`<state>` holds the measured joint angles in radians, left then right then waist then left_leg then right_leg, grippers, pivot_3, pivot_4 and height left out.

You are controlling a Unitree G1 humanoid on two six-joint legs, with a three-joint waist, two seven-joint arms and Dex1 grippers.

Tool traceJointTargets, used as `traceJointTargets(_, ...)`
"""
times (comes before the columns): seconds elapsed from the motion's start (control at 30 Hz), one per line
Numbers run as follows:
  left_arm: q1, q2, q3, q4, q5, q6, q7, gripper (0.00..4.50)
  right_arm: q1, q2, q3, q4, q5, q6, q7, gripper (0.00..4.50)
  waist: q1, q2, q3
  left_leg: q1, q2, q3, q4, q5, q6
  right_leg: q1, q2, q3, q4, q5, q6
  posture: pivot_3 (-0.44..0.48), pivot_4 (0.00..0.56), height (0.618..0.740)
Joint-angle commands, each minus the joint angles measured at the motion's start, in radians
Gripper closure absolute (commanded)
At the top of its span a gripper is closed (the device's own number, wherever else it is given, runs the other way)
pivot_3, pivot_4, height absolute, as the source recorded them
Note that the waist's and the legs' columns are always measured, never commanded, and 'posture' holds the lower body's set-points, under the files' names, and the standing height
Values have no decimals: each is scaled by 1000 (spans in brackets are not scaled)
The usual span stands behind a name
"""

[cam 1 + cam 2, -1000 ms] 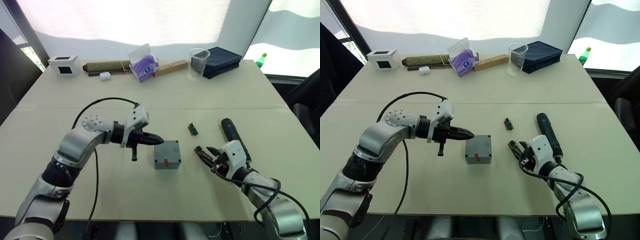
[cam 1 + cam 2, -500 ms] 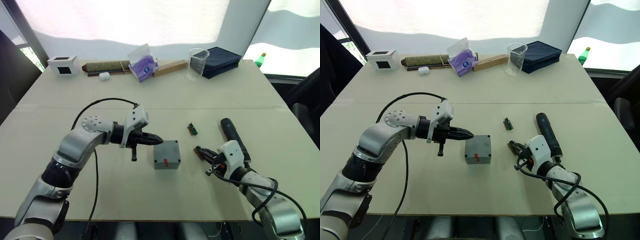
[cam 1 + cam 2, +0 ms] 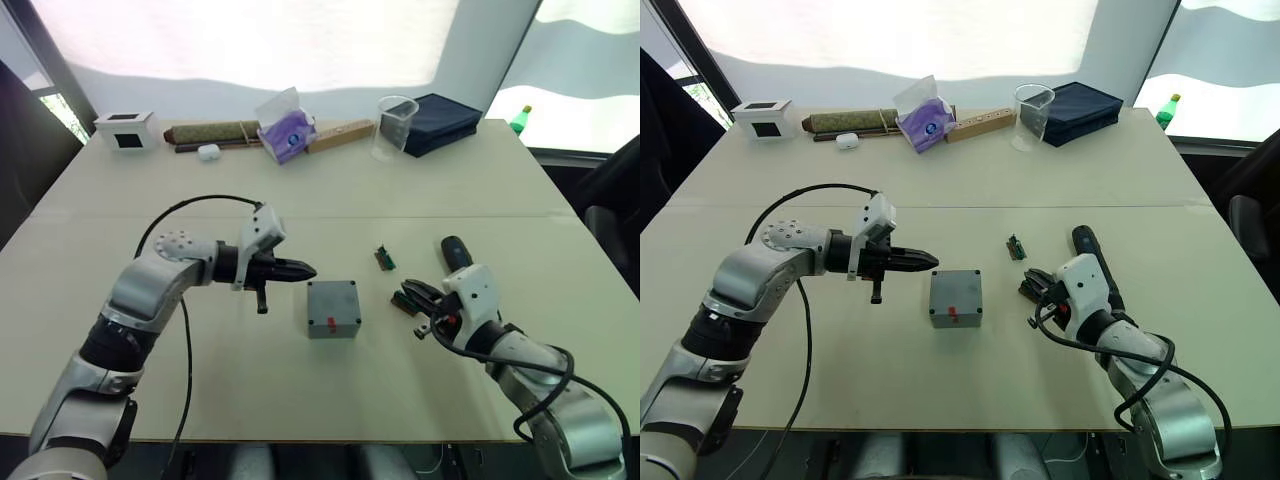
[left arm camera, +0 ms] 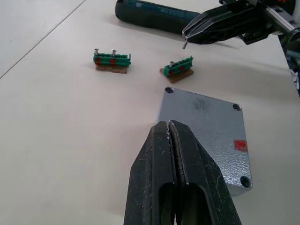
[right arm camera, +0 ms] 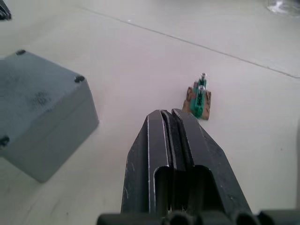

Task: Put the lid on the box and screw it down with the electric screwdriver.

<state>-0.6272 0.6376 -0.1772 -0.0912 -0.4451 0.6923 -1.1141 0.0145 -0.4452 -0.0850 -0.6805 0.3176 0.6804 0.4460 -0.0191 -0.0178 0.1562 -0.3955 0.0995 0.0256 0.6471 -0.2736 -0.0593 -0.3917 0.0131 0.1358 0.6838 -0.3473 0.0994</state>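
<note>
We see the lid (image 4: 202, 123) seated on the box (image 3: 333, 309). Our left gripper (image 3: 305, 270) and right gripper (image 4: 187, 35) are both pinched closed, the left one empty, the right one holding a small screw. The electric screwdriver (image 3: 1087, 253) lies beside the right one.

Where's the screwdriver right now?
The screwdriver lies on the table on the robot's right in the head views, just behind the right gripper, with two small green screw strips between it and the box.

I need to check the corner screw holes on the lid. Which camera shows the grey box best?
The left wrist view: the box is close, its top, corner holes and red mark plain. The right wrist view has one side and three corner holes. Both eye views show it small, between the grippers.
</note>
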Motion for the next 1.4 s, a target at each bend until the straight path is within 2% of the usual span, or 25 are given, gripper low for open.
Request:
traceJointTargets(0.03, 24, 51, 44, -42, -42, 24, -44, 4500, -76, 22, 70, -22, 36, 0, 17, 4368, -3, 0, 0, 0, 0, 0, 0, 0, 0, 0, 0, 0, 0, 0, 0, 0, 150, 740)
traceJointTargets(0.17, 50, 76, 50, -77, -61, 44, -48, 4500, -124, 28, 127, 39, 16, -30, 27, 4368, 3, 0, 0, 0, 0, 0, -1, 0, 0, -1, 0, 0, 0, 0, 0, 0, 150, 740)
traceJointTargets(0.47, 69, 67, 44, -106, -60, 51, -11, 4500, -157, 30, 176, 97, 8, -57, 40, 4368, 3, 0, 1, -2, 0, 0, 0, 0, 0, -2, 0, 0, 0, 0, 0, 0, 150, 740)
traceJointTargets(1.4, 64, 45, 29, -88, -24, 21, 10, 4500, -144, 28, 205, 143, -1, -60, 48, 4368, 2, 0, 1, -3, 0, 0, 0, 0, 0, -2, 0, 0, 0, 0, 0, 0, 150, 740)
